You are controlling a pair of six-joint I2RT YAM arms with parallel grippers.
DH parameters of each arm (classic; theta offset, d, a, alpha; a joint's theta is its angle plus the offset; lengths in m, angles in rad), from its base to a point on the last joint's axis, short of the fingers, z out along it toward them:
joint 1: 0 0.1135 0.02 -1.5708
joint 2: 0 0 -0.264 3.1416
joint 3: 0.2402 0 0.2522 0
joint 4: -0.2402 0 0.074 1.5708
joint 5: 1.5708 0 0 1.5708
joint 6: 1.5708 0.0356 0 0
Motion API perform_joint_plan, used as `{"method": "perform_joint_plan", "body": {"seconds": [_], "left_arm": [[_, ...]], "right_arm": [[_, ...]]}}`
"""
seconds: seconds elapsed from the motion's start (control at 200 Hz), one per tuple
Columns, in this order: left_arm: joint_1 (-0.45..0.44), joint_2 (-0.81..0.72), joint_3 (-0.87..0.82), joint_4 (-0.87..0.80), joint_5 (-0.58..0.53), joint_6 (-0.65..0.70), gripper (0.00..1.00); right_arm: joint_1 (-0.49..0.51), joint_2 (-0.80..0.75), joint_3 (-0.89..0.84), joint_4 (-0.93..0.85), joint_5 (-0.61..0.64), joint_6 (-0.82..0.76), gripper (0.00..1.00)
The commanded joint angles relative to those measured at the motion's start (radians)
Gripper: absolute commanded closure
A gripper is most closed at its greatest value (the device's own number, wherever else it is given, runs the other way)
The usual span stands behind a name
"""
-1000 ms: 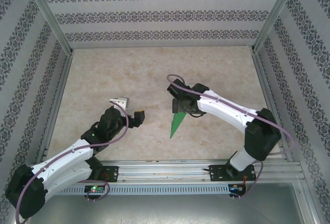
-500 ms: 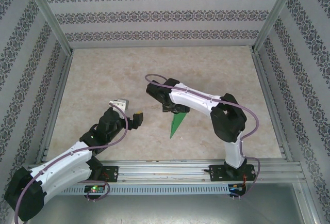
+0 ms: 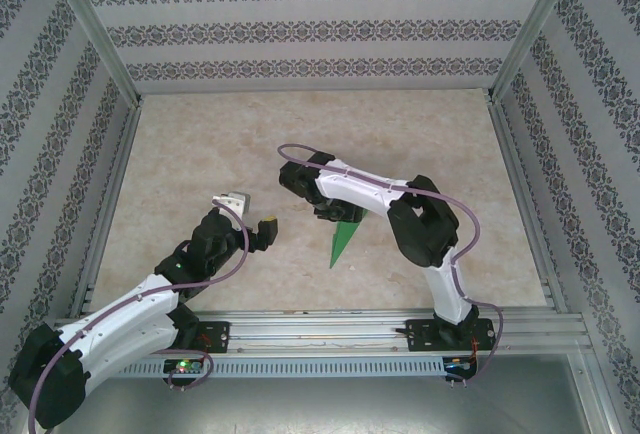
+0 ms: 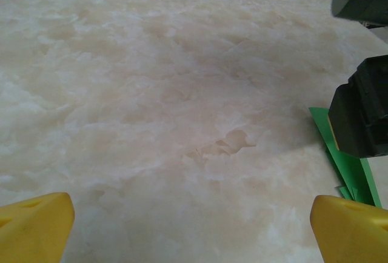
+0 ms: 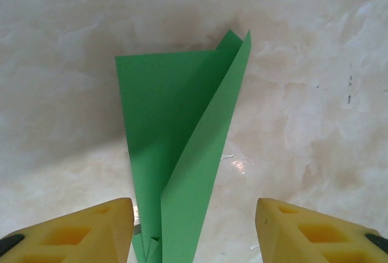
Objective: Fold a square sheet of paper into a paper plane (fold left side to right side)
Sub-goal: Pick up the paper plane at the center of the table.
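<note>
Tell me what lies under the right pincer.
The folded green paper lies on the table under the right pincer, between its parted fingers. From above, the pincer covers the paper's wide end; its point sticks out.

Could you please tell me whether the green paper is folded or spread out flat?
Folded: the paper is a narrow pointed wedge, with one layer overlapping another along a lengthwise crease, lying on the table.

The paper plane (image 5: 176,129) is bright green, table (image 3: 420,134) cream-marbled, fingers (image 5: 79,233) yellow, walls (image 3: 300,29) seemingly floral-striped.
</note>
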Motion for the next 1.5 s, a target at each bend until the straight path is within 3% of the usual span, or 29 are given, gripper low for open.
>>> {"method": "perform_joint_plan", "body": {"seconds": [0.0,0.295,0.819,0.944,1.339,1.494], "left_arm": [[0.013,0.002,-0.012,-0.009,-0.013,0.031,0.00],[0.013,0.006,-0.012,-0.018,-0.010,0.033,0.00],[0.013,0.007,-0.006,-0.027,-0.010,0.041,0.00],[0.012,0.005,-0.004,-0.035,-0.012,0.043,0.00],[0.013,-0.001,0.022,-0.051,-0.013,0.032,0.00],[0.013,-0.002,0.040,-0.061,-0.024,-0.005,0.00]], "right_arm": [[-0.005,0.033,0.030,-0.029,-0.006,0.032,0.46],[-0.017,0.058,0.012,-0.018,-0.024,0.054,0.58],[-0.021,0.074,-0.045,0.014,-0.060,0.072,0.70],[-0.021,0.064,-0.063,0.017,-0.063,0.079,0.77],[-0.010,-0.104,-0.119,0.008,-0.018,0.084,0.98],[-0.007,-0.185,-0.143,0.021,0.017,0.048,1.00]]}}
